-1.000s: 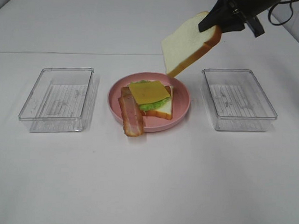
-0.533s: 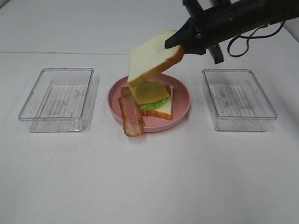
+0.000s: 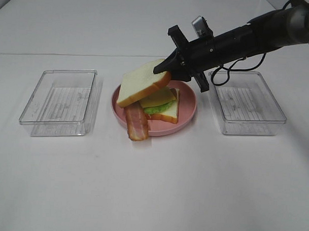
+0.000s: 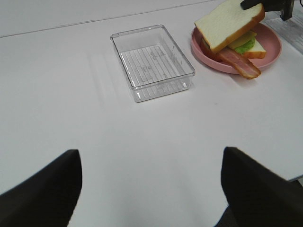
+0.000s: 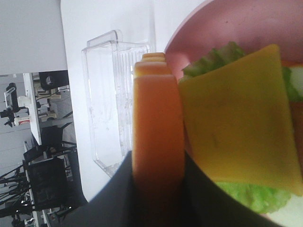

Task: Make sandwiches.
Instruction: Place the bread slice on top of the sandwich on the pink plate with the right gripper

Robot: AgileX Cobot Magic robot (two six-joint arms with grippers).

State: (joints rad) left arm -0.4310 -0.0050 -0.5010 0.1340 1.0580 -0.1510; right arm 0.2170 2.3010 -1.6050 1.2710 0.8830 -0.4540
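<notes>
Clear plastic marks the far left: a tray (image 3: 58, 102), untouched, with the left gripper (image 4: 151, 189) idle and spread wide near it. At centre the plate (image 3: 187, 114) carries the stack: bottom slice (image 3: 167, 113), lettuce (image 3: 153, 109), cheese (image 3: 157, 98), and bacon (image 3: 136, 122) poking over the rim. The top slice (image 3: 141, 82), high beside the right tray (image 3: 246, 101) a second ago, has swung down over the cheese, tilted. The right gripper (image 3: 166, 70) stays pinched on its crust; capping looks nearly done.
</notes>
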